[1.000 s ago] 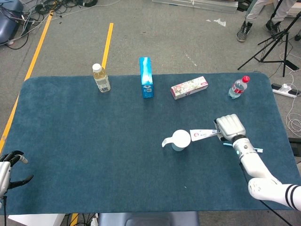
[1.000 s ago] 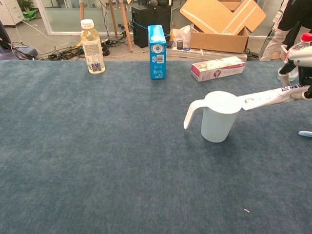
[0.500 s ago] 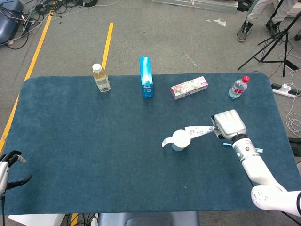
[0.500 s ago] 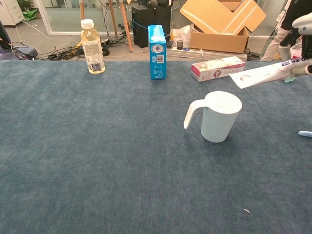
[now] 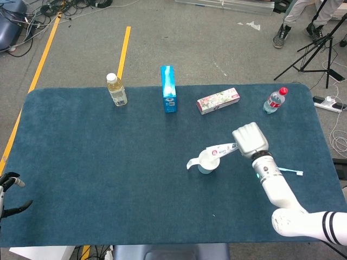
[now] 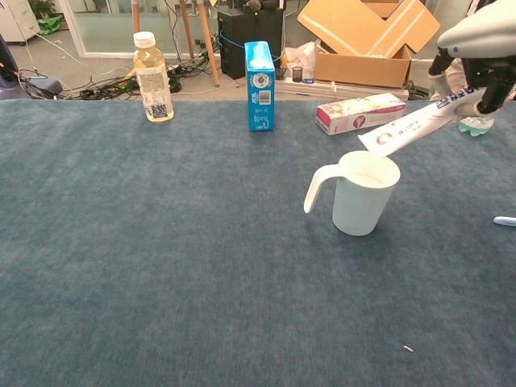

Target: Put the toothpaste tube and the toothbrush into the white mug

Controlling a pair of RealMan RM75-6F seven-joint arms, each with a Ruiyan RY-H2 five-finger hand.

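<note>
I hold the toothpaste tube [image 6: 407, 129] in my right hand [image 5: 249, 140], fingers clenched around its capped end, its long axis sloping down toward the white mug [image 6: 364, 193], flat tail poised just above the mug's rim on the side away from the handle. The mug stands upright on the blue surface [image 5: 108, 162]. The toothbrush [image 5: 287, 171] lies on the surface well beyond the mug, on my right arm's side, untouched. My left hand [image 5: 8, 192] sits far off at the surface's edge, fingers apart, holding nothing. The tube, I judge, needs tipping steeper before release.
</note>
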